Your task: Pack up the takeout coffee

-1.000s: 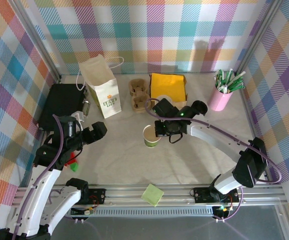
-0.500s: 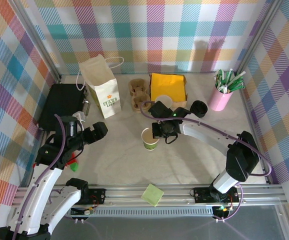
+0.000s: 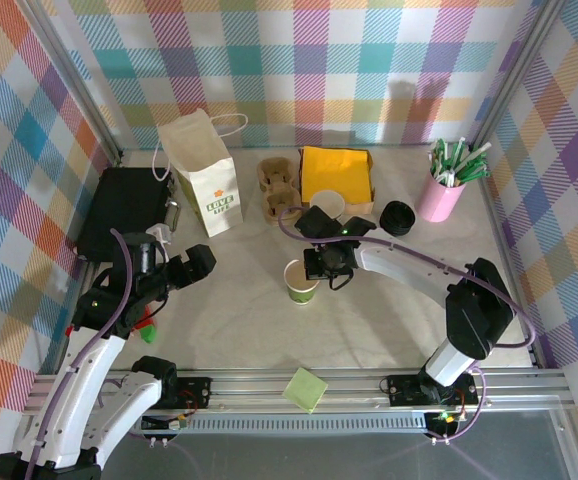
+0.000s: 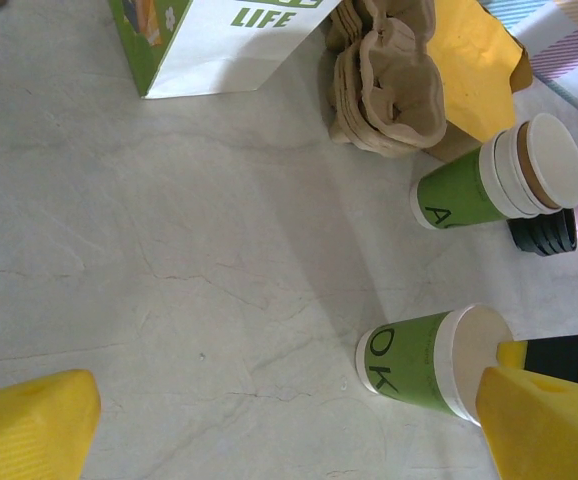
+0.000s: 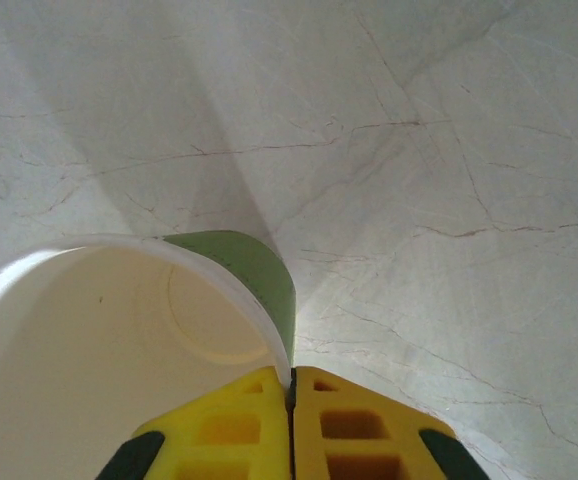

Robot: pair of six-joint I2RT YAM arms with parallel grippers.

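The takeout coffee (image 3: 301, 281) is an open paper cup, cream rim over green, standing upright on the table's middle. My right gripper (image 3: 315, 268) is shut on its rim, with one yellow finger inside the cup (image 5: 119, 345) and the other outside the wall. My right gripper (image 5: 291, 385) looks down into the empty cup. My left gripper (image 3: 201, 262) hangs open at the left, well away from the cup. Its yellow fingertips (image 4: 29, 425) stand wide apart over bare table, and the cup (image 4: 419, 360) shows beside the right one. The white paper bag (image 3: 204, 180) stands upright at the back left.
A stack of like cups (image 3: 327, 205) stands just behind the right gripper. Brown cup carriers (image 3: 277, 190), yellow napkins (image 3: 337, 172), black lids (image 3: 397, 217) and a pink cup of sticks (image 3: 441, 195) line the back. A black box (image 3: 124, 210) lies left.
The right arm has drawn its elbow leftward and the gripper with the cup has shifted slightly toward the near edge, uncovering the cup stack. The left arm has stayed put.
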